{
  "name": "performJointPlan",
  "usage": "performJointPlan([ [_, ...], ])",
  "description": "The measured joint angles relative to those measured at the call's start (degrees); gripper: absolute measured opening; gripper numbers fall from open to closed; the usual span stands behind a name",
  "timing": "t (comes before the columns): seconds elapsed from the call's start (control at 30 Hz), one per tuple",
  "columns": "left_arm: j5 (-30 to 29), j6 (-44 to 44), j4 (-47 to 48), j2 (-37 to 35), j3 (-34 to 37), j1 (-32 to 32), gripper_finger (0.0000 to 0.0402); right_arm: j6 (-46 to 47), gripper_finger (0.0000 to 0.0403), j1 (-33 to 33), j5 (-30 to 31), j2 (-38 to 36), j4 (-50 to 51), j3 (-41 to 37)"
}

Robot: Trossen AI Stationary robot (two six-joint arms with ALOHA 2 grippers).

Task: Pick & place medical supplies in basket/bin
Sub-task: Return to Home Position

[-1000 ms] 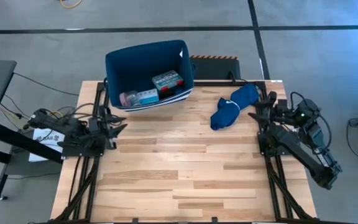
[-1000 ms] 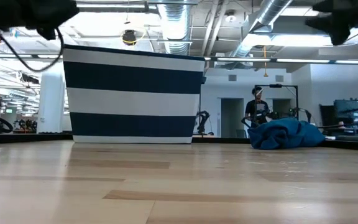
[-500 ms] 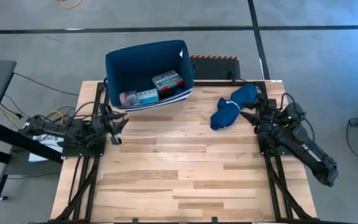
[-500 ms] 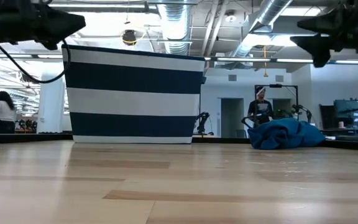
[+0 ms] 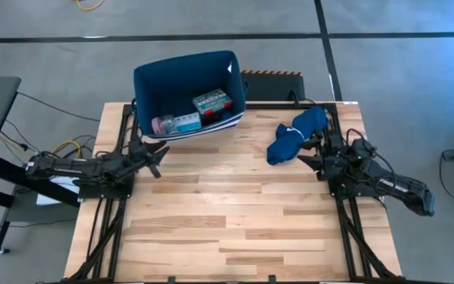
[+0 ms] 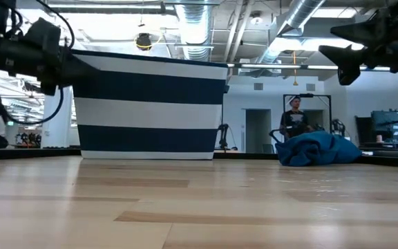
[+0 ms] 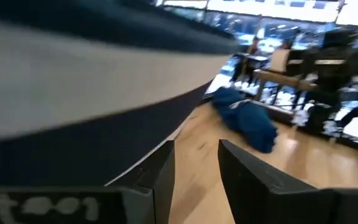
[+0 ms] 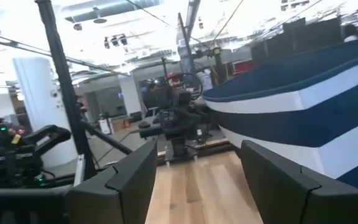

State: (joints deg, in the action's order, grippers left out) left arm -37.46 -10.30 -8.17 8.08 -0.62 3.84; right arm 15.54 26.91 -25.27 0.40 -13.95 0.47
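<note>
Navy bin overhangs the worktop far edge, left of centre, holding teal first-aid box, pink roll, small blue box (contents visible only from above). At the left edge, left end effector; right end effector just beside blue cloth.

Low view: striped bin wall, person behind.

Wrist views: both jaws apart, empty.

Homing well likely means staying clear of bin wall and cloth.
</note>
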Motion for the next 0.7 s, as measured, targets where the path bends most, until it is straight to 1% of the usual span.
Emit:
performJointPlan([
  [0.1, -2.12, -1.37, 1.37, -0.01, 0.02, 0.02, 0.0111, -0.49, 0.0225, -2.56, 3.27, 0.0, 0.25, 0.0],
  [0.2, -1.76, -0.98, 1.4, -0.02, 0.04, 0.02, 0.0111, -0.59, 0.0225, -4.78, 4.39, 0.0, 1.96, -0.02],
  [0.27, 1.12, -1.01, 1.74, -0.02, 0.04, 0.02, 0.0111, -1.26, 0.0225, -6.09, 4.38, 0.0, 5.21, -0.02],
  [0.37, 8.78, 1.39, 2.47, 0.0, 0.04, 0.02, 0.0111, -1.88, 0.0225, -8.02, 4.38, -0.04, 10.34, -0.04],
  [0.43, 12.17, 2.88, 2.36, 0.0, 0.04, 0.02, 0.0111, -1.91, 0.0225, -9.14, 4.4, 0.91, 10.13, -0.04],
  [0.53, 12.81, 2.51, 2.83, 0.0, 0.04, 0.02, 0.0111, -1.96, 0.0225, -10.53, 4.41, 2.0, 10.39, -0.04],
  [0.7, 13.39, -3.55, 3.21, 0.24, 0.07, 0.02, 0.0111, -1.96, 0.0225, -11.58, 4.39, 2.21, 10.34, -0.06],
])
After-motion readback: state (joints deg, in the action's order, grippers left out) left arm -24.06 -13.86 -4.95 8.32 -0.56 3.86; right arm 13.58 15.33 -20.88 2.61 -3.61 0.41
